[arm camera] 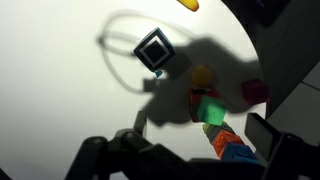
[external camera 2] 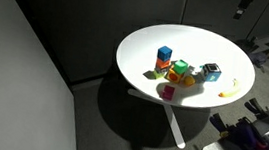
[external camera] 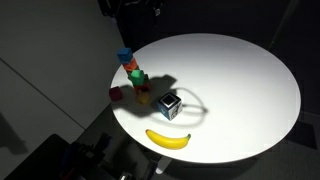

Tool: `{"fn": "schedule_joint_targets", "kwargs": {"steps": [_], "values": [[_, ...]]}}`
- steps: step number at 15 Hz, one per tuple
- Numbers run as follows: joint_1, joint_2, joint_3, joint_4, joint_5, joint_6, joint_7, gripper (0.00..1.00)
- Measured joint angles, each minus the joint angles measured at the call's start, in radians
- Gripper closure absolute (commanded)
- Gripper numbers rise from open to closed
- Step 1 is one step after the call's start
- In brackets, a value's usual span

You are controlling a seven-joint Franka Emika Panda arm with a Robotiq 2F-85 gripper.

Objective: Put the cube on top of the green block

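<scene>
The cube (external camera: 170, 104) is dark-edged with light panels and sits on the white round table (external camera: 240, 80), apart from the small blocks. It also shows in an exterior view (external camera 2: 210, 71) and the wrist view (arm camera: 154, 48). The green block (arm camera: 210, 108) sits in the cluster of small blocks, right beside a stack with a blue block (external camera 2: 164, 54) on top. It shows in both exterior views (external camera: 136, 76) (external camera 2: 179, 69). My gripper (arm camera: 202, 130) is open and empty, high above the cluster. It holds nothing. It is not clearly seen in the exterior views.
A banana (external camera: 168, 139) lies near the table's edge past the cube. A yellow block (arm camera: 203, 75) and a magenta block (arm camera: 254, 91) lie by the green block. The magenta block (external camera: 117, 95) sits at the rim. Around the table is dark floor.
</scene>
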Motion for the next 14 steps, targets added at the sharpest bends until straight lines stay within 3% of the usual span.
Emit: {"fn": "schedule_joint_targets", "kwargs": {"steps": [14], "values": [[0.001, 0.015, 0.002, -0.005, 0.011, -0.009, -0.005, 0.0]]}}
